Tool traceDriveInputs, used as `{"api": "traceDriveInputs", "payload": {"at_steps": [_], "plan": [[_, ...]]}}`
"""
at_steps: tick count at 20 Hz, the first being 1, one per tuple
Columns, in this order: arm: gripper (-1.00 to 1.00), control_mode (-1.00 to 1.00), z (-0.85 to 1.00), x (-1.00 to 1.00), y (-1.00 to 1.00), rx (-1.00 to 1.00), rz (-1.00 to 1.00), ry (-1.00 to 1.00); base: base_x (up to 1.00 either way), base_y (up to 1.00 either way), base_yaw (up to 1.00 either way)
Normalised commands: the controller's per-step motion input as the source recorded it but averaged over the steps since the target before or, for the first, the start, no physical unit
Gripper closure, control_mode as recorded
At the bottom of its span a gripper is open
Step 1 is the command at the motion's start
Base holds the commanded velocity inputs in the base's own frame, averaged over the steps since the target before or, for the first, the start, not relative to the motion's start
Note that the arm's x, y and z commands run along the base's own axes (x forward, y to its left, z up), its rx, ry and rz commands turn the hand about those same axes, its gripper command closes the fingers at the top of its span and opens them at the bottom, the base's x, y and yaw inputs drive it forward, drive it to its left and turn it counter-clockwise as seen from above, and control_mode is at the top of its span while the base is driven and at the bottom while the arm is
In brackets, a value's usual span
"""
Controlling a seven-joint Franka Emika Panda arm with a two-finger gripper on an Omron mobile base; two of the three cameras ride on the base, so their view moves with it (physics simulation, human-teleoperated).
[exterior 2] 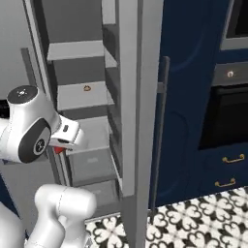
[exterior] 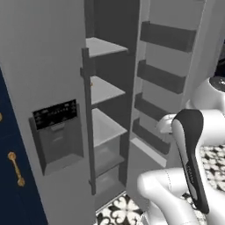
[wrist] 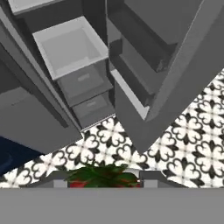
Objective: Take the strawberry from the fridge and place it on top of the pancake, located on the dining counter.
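one strawberry gripped in claw; one fridge, door open, three shelves, one with a small item on it, two drawers.

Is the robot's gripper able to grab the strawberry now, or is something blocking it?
Probably yes, it looks grabbed already: the strawberry sits between the tips of the gripper in the hand view, outside the open fridge. Nothing blocks it.

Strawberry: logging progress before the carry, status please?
Gripper shut on strawberry, clear of the shelves. Fridge door open beside the arm. Patterned floor below, nothing blocking.
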Motion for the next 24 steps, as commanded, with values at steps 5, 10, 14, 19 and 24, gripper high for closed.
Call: {"api": "traceDriveInputs", "payload": {"at_steps": [5,10,14,19,24], "plan": [[1.0,1.0,0.0,0.0,0.0,0.0,0.0,0.0,-0.25,-0.1,-0.84],[1.0,1.0,0.0,0.0,0.0,0.0,0.0,0.0,-0.13,-0.45,-0.7],[1.0,1.0,0.0,0.0,0.0,0.0,0.0,0.0,0.01,-1.0,-0.65],[1.0,1.0,0.0,0.0,0.0,0.0,0.0,0.0,0.15,-1.0,-0.59],[1.0,1.0,0.0,0.0,0.0,0.0,0.0,0.0,0.8,-1.0,-0.37]]}}
